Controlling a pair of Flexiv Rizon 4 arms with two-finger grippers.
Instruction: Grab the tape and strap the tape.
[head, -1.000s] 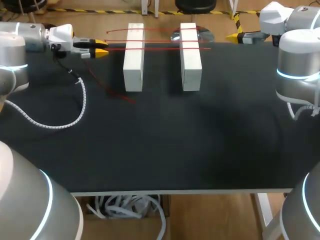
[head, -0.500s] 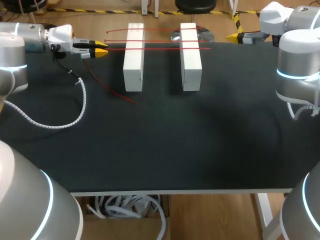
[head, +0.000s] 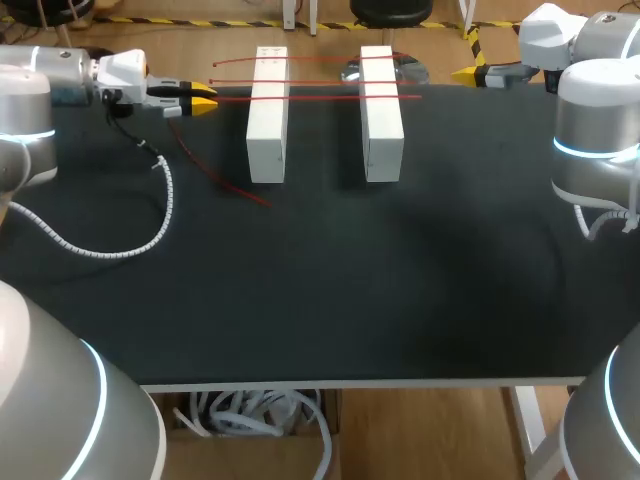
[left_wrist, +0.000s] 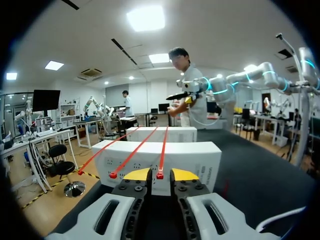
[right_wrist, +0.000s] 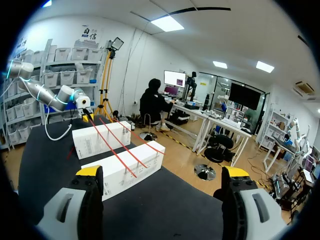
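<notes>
On the black bench (head: 320, 290), the thing nearest the robot is a loose thin red strap (head: 225, 182). It lies slantwise on the cloth, just beside the left white rectangular block (head: 267, 120). Its twin, the right white rectangular block (head: 382, 120), stands parallel and a little apart. Three more red straps are laid across both blocks. The nearest cross strap (head: 320, 97) is the one in play, and its left end sticks out past the left block.

Very little has changed in the last second. The left tool (head: 203, 98) shifted a trace toward the far edge early on and has since held still. The blocks, all the straps and the right arm show no change at all.

In the left wrist view, the left tool's yellow tips stand narrow. The small red end of the nearest cross strap sits in the gap between them. It does not look pinched from both sides, so the tool reads as open around it, not gripping.

At the far right corner of the bench, well apart from the blocks, the right tool (head: 463, 73) hangs with its fingers spread wide and nothing between them.

The stillness suggests the left arm has finished lining up. The strap is not yet grabbed, and closing on its end looks like the step in hand.
</notes>
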